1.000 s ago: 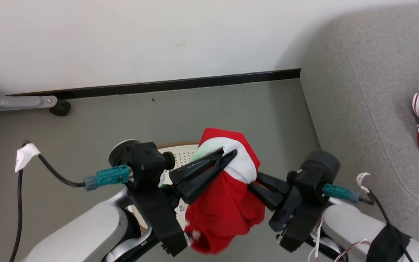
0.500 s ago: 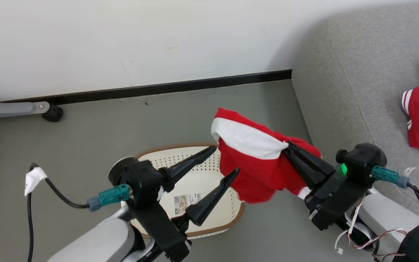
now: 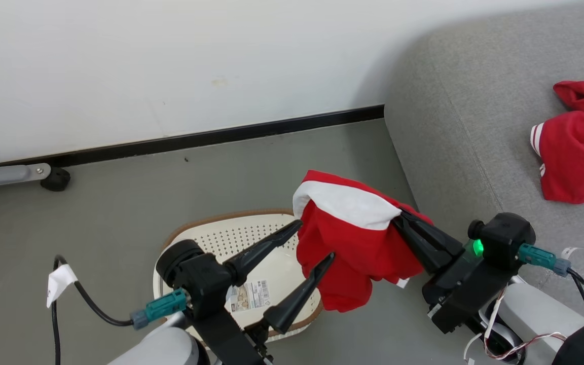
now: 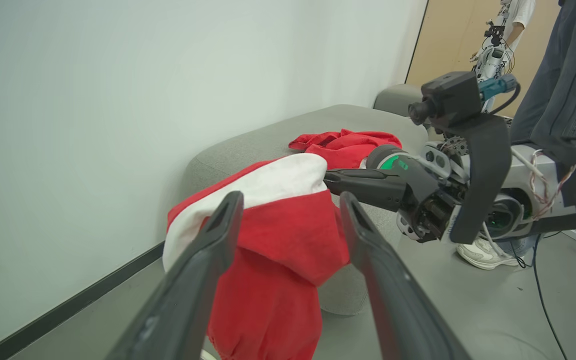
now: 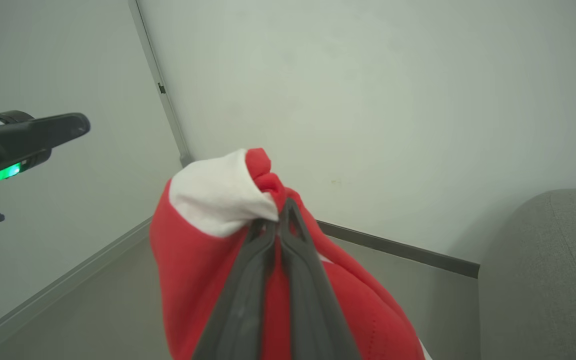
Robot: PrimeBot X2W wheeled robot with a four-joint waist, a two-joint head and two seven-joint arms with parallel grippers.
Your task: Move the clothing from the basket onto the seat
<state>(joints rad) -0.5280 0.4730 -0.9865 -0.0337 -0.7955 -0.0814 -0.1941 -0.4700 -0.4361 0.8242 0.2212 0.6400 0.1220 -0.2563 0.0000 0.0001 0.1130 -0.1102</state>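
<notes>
A red garment with a white panel (image 3: 353, 238) hangs in the air, pinched at its top by my shut right gripper (image 3: 397, 217). It hangs above the floor between the basket (image 3: 206, 228) and the seat (image 3: 449, 126). My left gripper (image 3: 315, 239) stands open just left of the cloth, over the basket's right end, gripping nothing. In the left wrist view its open fingers (image 4: 218, 240) frame the hanging garment (image 4: 278, 235). The right wrist view shows the right gripper (image 5: 279, 212) shut on the bunched cloth (image 5: 203, 250). More red clothing (image 3: 576, 152) lies on the seat. The basket's bottom shows a paper label (image 3: 251, 295).
A white wall with a black skirting (image 3: 221, 136) runs behind the grey floor. A grey metal leg with a black foot (image 3: 55, 178) stands at the far left. A person's jeans (image 4: 568, 75) and white shoe (image 4: 483, 252) are beyond the right arm.
My left gripper opened and let go of the garment. The right gripper pulled the garment clear to the right, toward the seat. The head camera turned right.
</notes>
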